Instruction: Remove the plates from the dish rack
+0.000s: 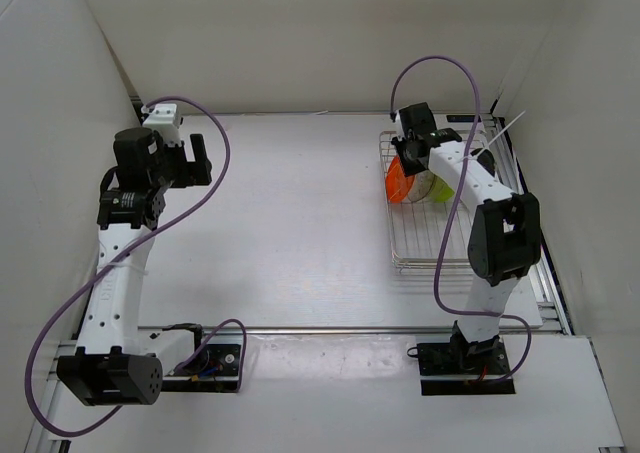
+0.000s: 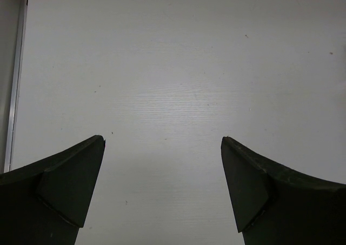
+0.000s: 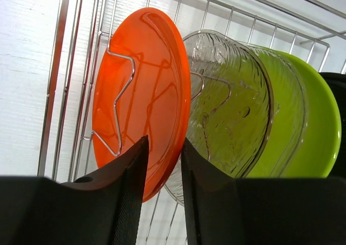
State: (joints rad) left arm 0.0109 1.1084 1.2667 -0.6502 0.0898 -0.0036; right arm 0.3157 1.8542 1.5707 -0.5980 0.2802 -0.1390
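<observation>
Starting at the far left: got the left gripper [image 1: 200,158] hanging above the white table [image 1: 300,223], well apart from everything else. Wide open in the left wrist view [image 2: 162,142], both dark fingers spread, only bare tabletop between them. Purple cable [image 1: 228,153] looping off that arm.

Moving right across the table, over to the dish rack [image 1: 420,248] on the right side, silver wire, long side running near to far. All four plates standing on edge in its far half, packed in a row, each leaning on the next.

Right wrist view, left to right: rack bars [image 3: 65,66], then the orange plate [image 3: 146,88] first in line, wire loops showing through it. Next the clear plate [image 3: 232,110], then the lime green plate [image 3: 313,131], and just a sliver of the black plate [image 3: 339,85] at the right edge.

From above, the orange plate [image 1: 397,183] and a bit of the clear and lime green plates [image 1: 440,190] peeking out from under the arm.

Right gripper [image 1: 408,153] reaching down into the rack, closing down narrow [image 3: 164,142] with one finger to each side of the orange plate's lower rim. Not pinched yet, fingers still closing with some gap left beside the plate. Plate standing in its slot among the others, not lifted out.
</observation>
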